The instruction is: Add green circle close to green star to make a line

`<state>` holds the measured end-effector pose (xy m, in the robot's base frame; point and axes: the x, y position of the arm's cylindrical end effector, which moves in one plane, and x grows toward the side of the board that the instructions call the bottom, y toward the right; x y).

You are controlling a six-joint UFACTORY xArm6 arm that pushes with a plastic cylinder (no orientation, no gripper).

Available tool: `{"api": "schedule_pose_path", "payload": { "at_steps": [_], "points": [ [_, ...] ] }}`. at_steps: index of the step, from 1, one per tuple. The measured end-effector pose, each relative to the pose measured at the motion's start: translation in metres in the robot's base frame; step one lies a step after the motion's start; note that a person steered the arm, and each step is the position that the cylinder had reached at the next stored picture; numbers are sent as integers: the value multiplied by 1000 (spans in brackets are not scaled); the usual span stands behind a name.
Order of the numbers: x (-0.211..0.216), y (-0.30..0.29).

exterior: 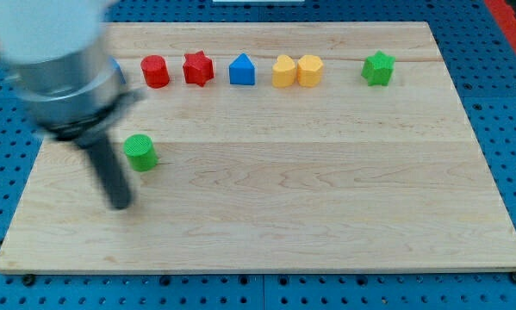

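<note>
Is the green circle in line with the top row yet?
Out. The green circle sits alone below the row, far left of the green star; my tip is just lower-left of it.

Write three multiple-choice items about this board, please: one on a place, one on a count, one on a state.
1. Where is the green circle?
A. In the top row
B. Below the row, at the view's left
C. Beside the green star

2. How many red blocks show?
A. One
B. Two
C. Three

3. How does my tip stand to the green circle?
A. Left of it and lower, apart
B. On top of it
C. Far to its right

Key: 1 B, it sits alone under the row, far from the green star. 2 B, a red cylinder and a red star. 3 A, a strip of bare board shows between them.
</note>
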<state>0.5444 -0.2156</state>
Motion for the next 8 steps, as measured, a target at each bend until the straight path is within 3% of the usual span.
{"api": "schedule_pose_path", "payload": {
  "at_steps": [1, 2, 4, 6, 8],
  "points": [
    [-14, -41],
    [-68, 39],
    [-81, 126],
    [-90, 95],
    [-116, 116]
  ]
}}
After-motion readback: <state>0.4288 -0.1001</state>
